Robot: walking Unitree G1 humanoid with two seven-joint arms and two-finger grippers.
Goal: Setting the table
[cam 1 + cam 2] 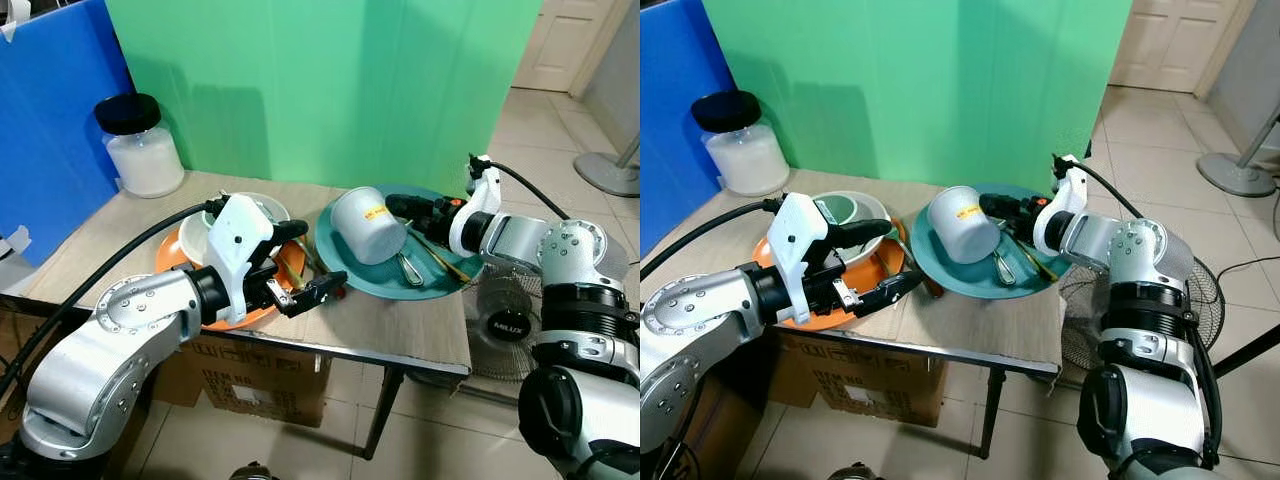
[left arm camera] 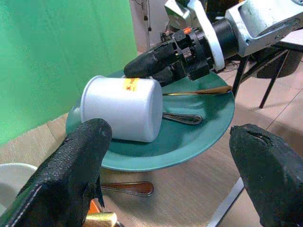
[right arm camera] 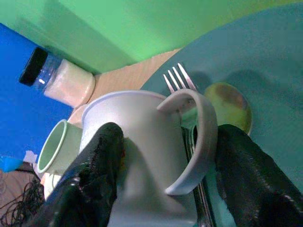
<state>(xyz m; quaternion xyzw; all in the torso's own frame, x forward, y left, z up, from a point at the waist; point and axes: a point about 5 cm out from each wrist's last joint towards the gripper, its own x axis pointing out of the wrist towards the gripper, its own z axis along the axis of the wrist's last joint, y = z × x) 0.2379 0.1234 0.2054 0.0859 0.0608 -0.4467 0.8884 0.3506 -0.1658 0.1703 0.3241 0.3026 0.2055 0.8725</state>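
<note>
White mug (image 1: 366,226) lay tipped over on the teal plate (image 1: 345,268). Right gripper (image 3: 165,165) straddled its handle, fingers spread; left gripper (image 1: 300,262) hovered wide open beside that plate.

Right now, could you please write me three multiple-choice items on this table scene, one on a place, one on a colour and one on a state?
1. Where does the white mug lie?
A. on the teal plate
B. on the floor
C. inside the jar

2. What colour is the plate under the left gripper?
A. black
B. purple
C. orange

3. How is the mug posed?
A. upright
B. on its side
C. stacked on a bowl

Answers:
1 A, the mug rests on the teal plate beside a fork.
2 C, the orange plate shows at the arm's edge.
3 B, its handle sticks out between the fingers of the right gripper.
</note>
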